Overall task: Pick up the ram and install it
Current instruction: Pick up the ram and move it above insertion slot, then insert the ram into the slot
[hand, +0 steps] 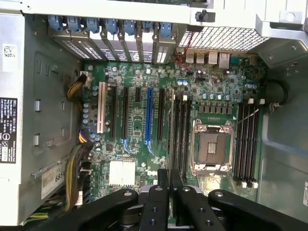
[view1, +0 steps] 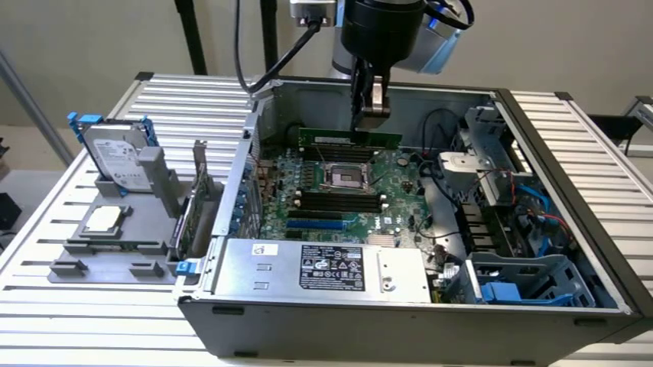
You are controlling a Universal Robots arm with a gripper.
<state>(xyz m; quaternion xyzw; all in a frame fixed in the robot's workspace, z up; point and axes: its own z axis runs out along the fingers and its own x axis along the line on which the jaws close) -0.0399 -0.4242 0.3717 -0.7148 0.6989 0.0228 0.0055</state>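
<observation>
Nearest in the exterior view: grey front wall of the open computer case (view1: 408, 329), which sits on a slatted metal table (view1: 183, 95).

Just inside that wall lies the silver power supply (view1: 316, 267) with a labelled top. At the exterior view's right of it is a grey drive cage (view1: 531, 279) with a blue part inside.

Outside the case, on the exterior view's left, stands a grey fixture (view1: 112, 256). It carries:
- a square silver chip (view1: 102, 220), lying flat
- a green expansion card (view1: 194, 206), on edge just beside the case wall
- a hard drive (view1: 110, 157) with blue rails, propped upright at the fixture's far end

Mid-case: green motherboard (view1: 393, 172) flat on the case floor. Black memory slots (view1: 326, 202) run side by side, with the CPU socket (view1: 342, 177) just beyond them. The wrist view looks straight down on the same board, with slots on both sides of the socket (hand: 211, 147) plus one white and one blue card slot.

Farther back: the ram (view1: 342, 138), a narrow green stick. Its long side is level and lies in line with the memory slots. It hangs over the far part of the board, beyond the socket, clear of the board and not seated in any slot.

The gripper (view1: 369, 122) comes straight down from the arm and is clamped on the stick's upper edge, toward its end at the exterior view's right. In the wrist view the black fingers (hand: 158, 202) are drawn together with a thin dark sliver between them
</observation>
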